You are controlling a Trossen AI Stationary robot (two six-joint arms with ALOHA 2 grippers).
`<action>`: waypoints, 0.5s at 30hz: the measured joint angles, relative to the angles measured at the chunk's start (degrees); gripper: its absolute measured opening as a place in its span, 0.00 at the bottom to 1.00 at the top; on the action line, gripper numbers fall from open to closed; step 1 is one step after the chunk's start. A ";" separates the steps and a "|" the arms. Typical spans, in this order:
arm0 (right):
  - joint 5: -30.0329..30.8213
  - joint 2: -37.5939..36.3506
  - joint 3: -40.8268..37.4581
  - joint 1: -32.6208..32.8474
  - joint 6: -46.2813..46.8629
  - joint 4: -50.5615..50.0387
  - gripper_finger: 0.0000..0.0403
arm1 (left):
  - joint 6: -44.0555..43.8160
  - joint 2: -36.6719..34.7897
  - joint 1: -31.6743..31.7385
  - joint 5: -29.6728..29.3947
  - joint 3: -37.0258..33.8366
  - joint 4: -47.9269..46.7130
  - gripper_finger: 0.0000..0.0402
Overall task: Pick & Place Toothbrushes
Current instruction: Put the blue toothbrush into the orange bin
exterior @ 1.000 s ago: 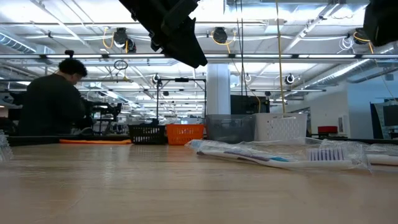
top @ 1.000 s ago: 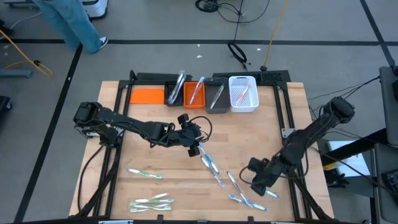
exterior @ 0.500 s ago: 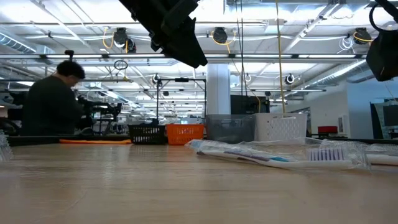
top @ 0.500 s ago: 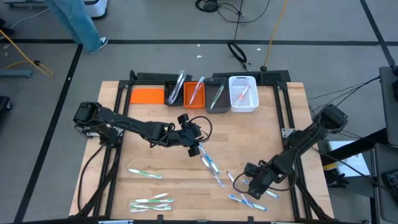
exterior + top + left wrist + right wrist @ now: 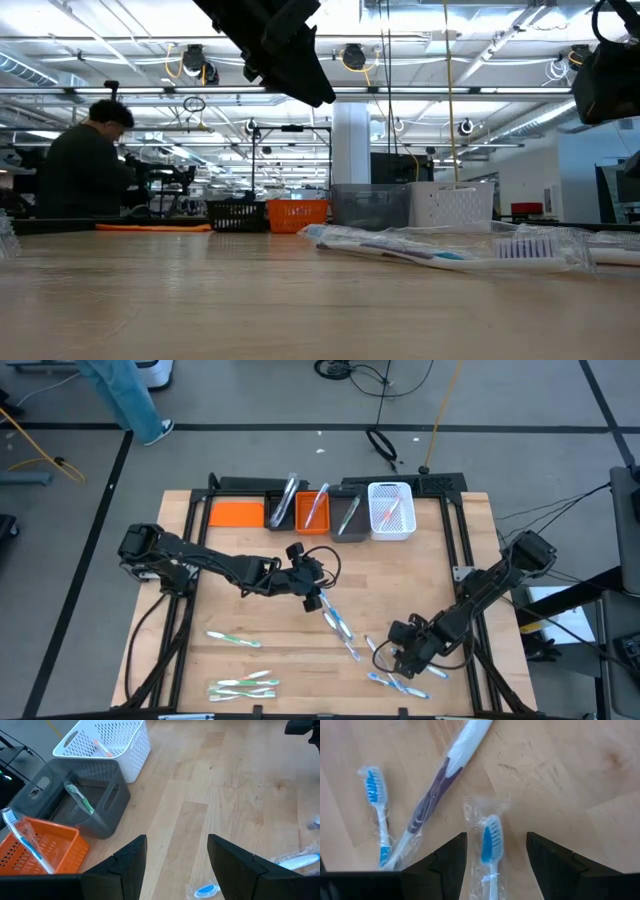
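Wooden counter (image 5: 250,605) planks fill our views, with a row of bins along the far edge. Our right claw (image 5: 492,865) hangs low over the near right part of the counter, fingers spread wide and gripping nothing; a wrapped blue-bristled toothbrush (image 5: 489,851) lies on the wood directly between them. Just beside that one lie a purple-handled brush (image 5: 442,780) and another blue brush (image 5: 376,810), both wrapped and flat on the counter. From above, this claw (image 5: 402,656) sits among a loose diagonal scatter of brushes (image 5: 340,625).

Our left claw (image 5: 175,865) hovers near the counter's middle, also wide and empty, pointing rightward across the counter. Beyond it, the grey bin (image 5: 107,815) holds a green brush (image 5: 80,800), the orange bin (image 5: 75,847) holds a blue brush (image 5: 22,842), and the white basket (image 5: 135,742) beside the grey bin holds a pink one (image 5: 102,749).

More green brushes (image 5: 240,685) lie at the counter's near left edge. A person (image 5: 85,165) sits in the room beyond the bins.
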 joint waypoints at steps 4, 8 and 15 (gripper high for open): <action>-0.67 1.24 0.12 -0.02 -0.17 0.61 0.48 | 0.31 0.00 0.00 0.00 0.00 0.16 0.53; -0.66 1.55 0.15 -0.04 -0.16 0.48 0.42 | 0.39 0.00 0.00 -0.02 0.00 0.24 0.53; -0.71 1.64 0.02 -0.07 -0.06 0.30 0.17 | 0.39 0.00 0.00 -0.02 0.00 0.37 0.53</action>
